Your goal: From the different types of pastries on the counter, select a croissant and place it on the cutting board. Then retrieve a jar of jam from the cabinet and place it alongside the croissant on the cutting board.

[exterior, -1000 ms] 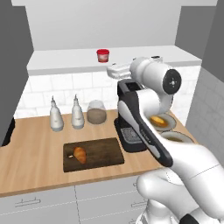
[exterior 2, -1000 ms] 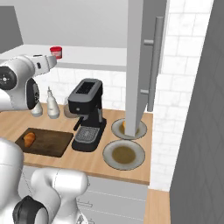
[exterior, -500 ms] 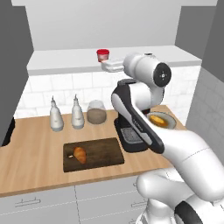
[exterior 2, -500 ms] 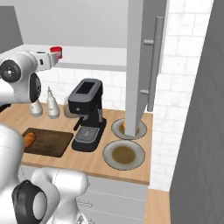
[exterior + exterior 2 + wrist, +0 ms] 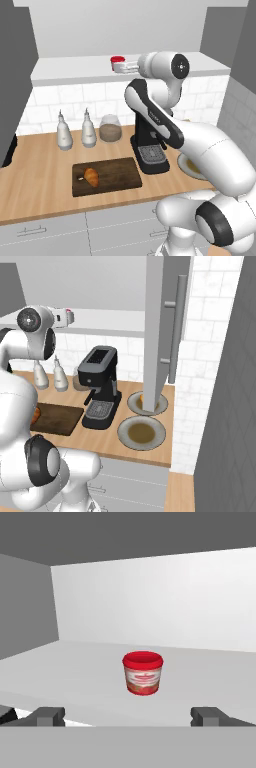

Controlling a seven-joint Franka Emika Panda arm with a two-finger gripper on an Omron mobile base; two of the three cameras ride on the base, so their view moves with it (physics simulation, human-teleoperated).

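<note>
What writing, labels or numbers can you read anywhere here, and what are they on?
None can be read.
Jam jar: a pale label with red marks, too blurred to read.
Coffee machine, the two bottles and the clear jar: no text shows.

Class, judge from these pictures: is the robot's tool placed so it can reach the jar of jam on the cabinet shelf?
Probably yes. The open tool faces the jar of jam, which stands alone on the cabinet shelf, centred between its fingertips with nothing between them.
</note>
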